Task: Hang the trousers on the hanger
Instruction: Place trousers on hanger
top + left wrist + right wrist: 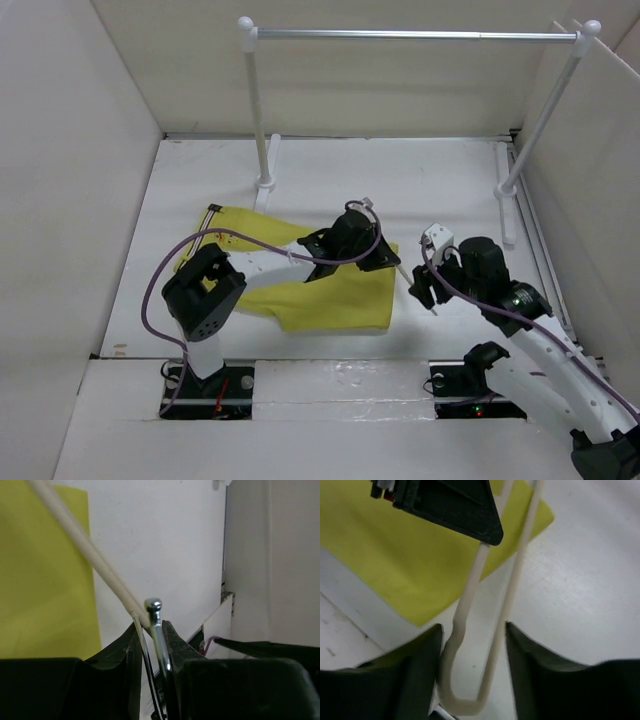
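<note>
The mustard-yellow cloth trousers (pixel 335 300) lie flat on the white table (pixel 450 180), left of centre, with a dark-striped waistband edge at their far left corner. The left arm reaches across them, so part of the cloth is hidden under it.

The thin cream-white clothes hanger (pixel 472 582) is at the right edge of the trousers, held off the table between the two arms. In the top view it shows only as a slim pale line running from the left tool (pixel 385 258) towards the right tool (pixel 425 290).

The left tool (pixel 152 625) is closed tight on the hanger: its two dark fingers pinch the slim metal hook (pixel 153 605), whose rounded tip pokes up just above them. One cream arm of the hanger (pixel 95 560) slants away from the jaws to the upper left, over the yellow trousers (pixel 45 580).

The right tool (pixel 473 627) stands partly open, with nothing clamped. Its fingers sit on either side of the hanger's rounded end. The hanger lies just beside the left-hand finger, perhaps touching it, and a clear gap separates it from the other. Beyond it the trousers (pixel 410 555) lie on the table.

A silver rail on white posts (pixel 420 35) stands at the far side of the table, well apart from both tools.
</note>
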Controlling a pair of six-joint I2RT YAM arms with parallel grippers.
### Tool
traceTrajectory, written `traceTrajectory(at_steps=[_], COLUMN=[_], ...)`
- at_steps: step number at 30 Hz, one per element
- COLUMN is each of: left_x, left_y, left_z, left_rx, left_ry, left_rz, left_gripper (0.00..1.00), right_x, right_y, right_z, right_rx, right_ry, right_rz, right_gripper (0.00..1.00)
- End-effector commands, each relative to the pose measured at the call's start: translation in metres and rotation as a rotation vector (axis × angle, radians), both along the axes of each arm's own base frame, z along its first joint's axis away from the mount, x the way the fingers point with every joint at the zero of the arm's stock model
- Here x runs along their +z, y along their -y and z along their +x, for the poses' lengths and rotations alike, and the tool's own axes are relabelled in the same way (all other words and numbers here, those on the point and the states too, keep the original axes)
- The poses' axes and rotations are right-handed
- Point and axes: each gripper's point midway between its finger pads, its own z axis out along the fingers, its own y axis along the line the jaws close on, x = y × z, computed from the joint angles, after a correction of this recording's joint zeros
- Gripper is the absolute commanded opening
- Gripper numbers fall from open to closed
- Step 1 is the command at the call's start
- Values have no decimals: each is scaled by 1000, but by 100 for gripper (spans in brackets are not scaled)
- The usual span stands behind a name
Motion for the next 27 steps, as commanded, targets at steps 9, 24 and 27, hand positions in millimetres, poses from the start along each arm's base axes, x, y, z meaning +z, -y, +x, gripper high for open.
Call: traceTrajectory(at_steps=[9,24,27], left_x=[-8,-17,-22], left_y=[11,-17,-21], left_z=[-16,-33,-35], left_rx=[-74,-12,26], left_ry=[69,83,79], left_rz=[3,35,17], left_gripper=[0,0,0], right_x=[69,-17,-31], right_y=[-15,-27,-42], right_z=[-9,15,29], right_rx=[185,-34,-43], right_ry=[171,25,28], right_rz=[78,259,351], right_gripper=[88,4,0])
